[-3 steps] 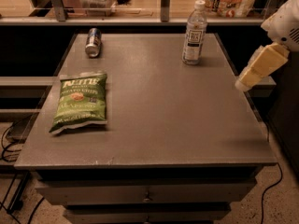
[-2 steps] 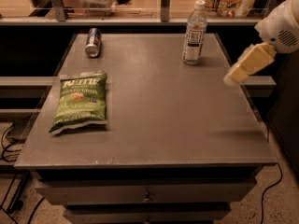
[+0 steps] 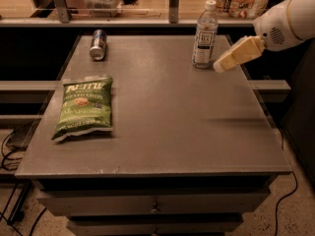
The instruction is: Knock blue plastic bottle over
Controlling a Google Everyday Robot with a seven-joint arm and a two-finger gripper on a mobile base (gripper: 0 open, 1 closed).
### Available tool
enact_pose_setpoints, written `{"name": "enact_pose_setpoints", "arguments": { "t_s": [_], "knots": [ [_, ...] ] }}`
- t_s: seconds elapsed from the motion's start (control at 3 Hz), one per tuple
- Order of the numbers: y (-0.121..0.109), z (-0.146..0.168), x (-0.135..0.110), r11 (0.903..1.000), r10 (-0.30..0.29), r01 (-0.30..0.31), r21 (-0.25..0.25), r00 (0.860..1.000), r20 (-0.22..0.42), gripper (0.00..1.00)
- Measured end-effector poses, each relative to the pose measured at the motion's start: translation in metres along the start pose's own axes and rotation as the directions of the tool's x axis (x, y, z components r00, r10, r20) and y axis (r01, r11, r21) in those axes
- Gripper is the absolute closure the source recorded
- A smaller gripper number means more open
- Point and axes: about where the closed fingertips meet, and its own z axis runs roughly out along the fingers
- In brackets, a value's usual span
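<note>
Gripper (image 3: 219,66), jaws open, hovers just right of upright blue plastic bottle (image 3: 204,39).

The gripper (image 3: 220,66) hovers above the grey table (image 3: 172,132) near its far right corner. Drawers (image 3: 155,206) sit well below-left of it, speckled floor (image 3: 298,222) with a cable (image 3: 287,196) beneath, a dim counter (image 3: 147,22) behind.

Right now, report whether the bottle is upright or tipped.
Upright: the blue plastic bottle stands cap-up on its base; the gripper is close beside its base.
</note>
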Motion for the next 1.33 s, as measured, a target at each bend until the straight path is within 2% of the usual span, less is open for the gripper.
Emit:
{"name": "enact_pose_setpoints", "arguments": {
  "t_s": [0.33,1.0,1.33],
  "knots": [
    [-0.013,0.021,-0.011,0.998,0.062,-0.061,-0.016,0.996,0.068,0.0],
    [-0.016,0.029,-0.014,0.9969,0.078,-0.078,-0.009,0.993,0.085,0.0],
    [-0.02,0.047,-0.021,0.9953,0.096,-0.096,-0.012,0.986,0.137,0.0]
  ]
}}
